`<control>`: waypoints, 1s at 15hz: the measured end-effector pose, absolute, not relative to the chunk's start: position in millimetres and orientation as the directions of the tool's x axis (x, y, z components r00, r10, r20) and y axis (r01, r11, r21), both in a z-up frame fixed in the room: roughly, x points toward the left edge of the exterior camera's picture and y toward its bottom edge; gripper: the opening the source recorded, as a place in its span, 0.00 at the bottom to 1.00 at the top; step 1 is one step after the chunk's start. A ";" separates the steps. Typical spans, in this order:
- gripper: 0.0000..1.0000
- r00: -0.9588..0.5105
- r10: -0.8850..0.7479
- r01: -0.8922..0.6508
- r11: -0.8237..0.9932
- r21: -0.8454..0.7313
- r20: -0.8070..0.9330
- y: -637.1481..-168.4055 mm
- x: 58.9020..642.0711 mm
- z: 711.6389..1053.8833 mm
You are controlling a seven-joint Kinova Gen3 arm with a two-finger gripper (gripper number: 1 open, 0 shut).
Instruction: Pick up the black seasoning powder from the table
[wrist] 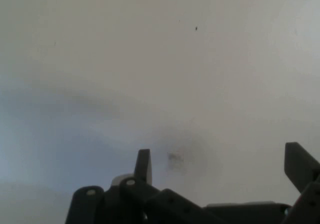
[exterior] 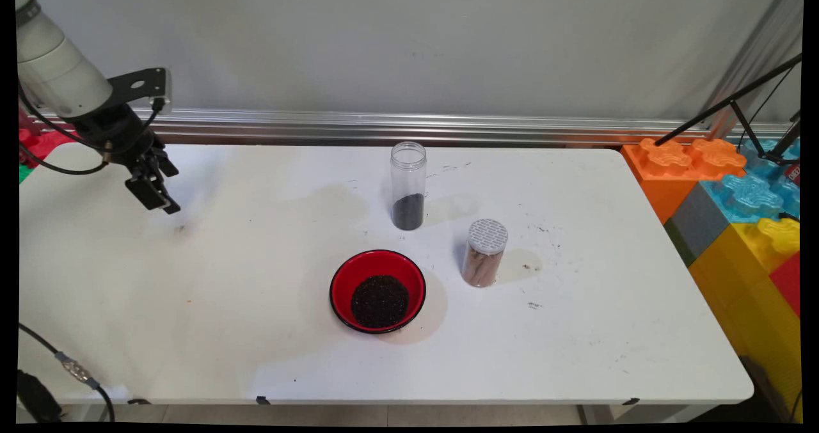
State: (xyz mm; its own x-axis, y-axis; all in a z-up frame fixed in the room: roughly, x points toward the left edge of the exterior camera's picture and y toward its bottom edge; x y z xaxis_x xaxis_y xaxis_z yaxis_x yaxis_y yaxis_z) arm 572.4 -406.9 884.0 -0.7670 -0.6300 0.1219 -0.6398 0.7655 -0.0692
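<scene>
Three things stand together well right of the gripper (exterior: pixel 155 193): a red bowl (exterior: pixel 377 290) of dark grains, a tall clear jar (exterior: pixel 408 185) behind it, a capped jar (exterior: pixel 485 252) beside it. A careless sweep could topple the uncapped jar. The hand view shows the claw gaping wide, empty, over the bare table (wrist: pixel 210 84).

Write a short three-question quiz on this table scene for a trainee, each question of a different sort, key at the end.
1. True or false: the claw holds the tall jar.
2. What fills the red bowl? A) dark grains B) water C) nothing
3. Fill in: the short jar has a ____ lid.

Key: 1 false: the claw is open and empty, over the table at its left, far from the jar. 2 A. 3 grey, perforated.
</scene>
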 end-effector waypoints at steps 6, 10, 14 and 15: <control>1.00 -0.769 -0.625 -0.637 0.766 -0.083 0.137 -418.3 558.9 887.0; 1.00 -0.774 -0.618 -0.631 0.771 -0.087 0.138 -427.4 547.9 889.8; 1.00 -0.773 -0.618 -0.630 0.774 -0.062 0.147 -437.2 523.0 894.2; 1.00 -0.771 -0.618 -0.631 0.774 -0.054 0.152 -439.8 514.1 896.0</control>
